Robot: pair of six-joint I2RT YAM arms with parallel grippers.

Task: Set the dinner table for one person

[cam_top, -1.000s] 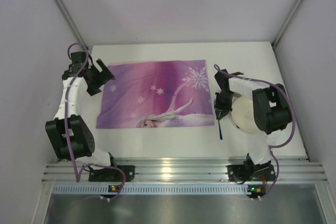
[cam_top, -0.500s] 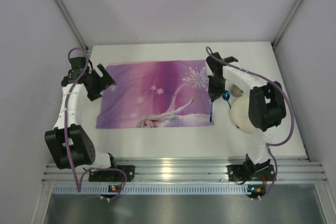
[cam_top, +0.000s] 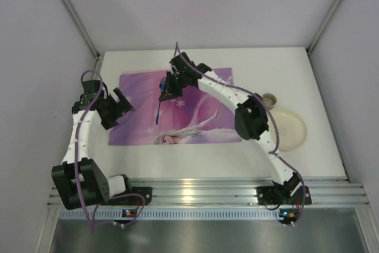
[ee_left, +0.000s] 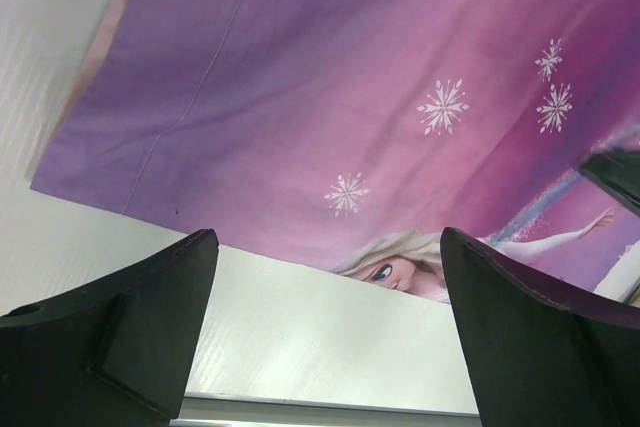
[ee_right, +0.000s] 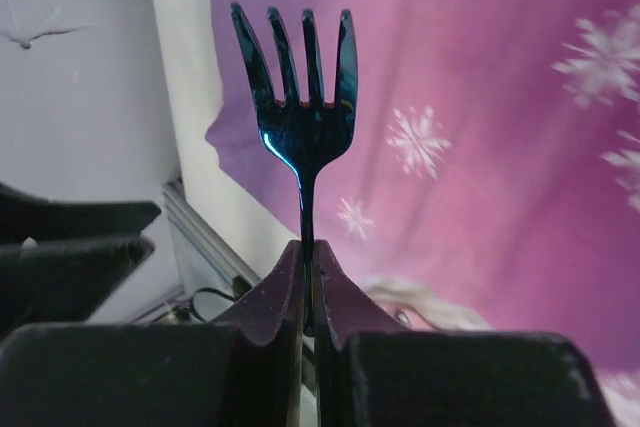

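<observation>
The white dinner table (cam_top: 177, 158) carries a purple-pink snowflake placemat (cam_top: 201, 122). My right gripper (cam_top: 167, 88) is stretched far left over the placemat and is shut on the handle of a dark blue fork (cam_top: 160, 108). In the right wrist view the fork (ee_right: 300, 107) sticks out from the shut gripper (ee_right: 308, 272), tines away, above the placemat (ee_right: 480, 147). My left gripper (cam_top: 121, 103) is open and empty over the placemat's left edge; its fingers (ee_left: 150, 327) frame the placemat (ee_left: 330, 97) and bare table (ee_left: 300, 337).
A cream plate (cam_top: 290, 130) lies on the table at the right, with a small cup (cam_top: 270, 100) just behind it. Grey walls enclose the table on three sides. An aluminium rail (cam_top: 195, 191) runs along the near edge.
My right arm has swung left from beside the plate to over the placemat's upper middle, carrying the fork. The plate is now uncovered. My left gripper has shifted slightly nearer.
</observation>
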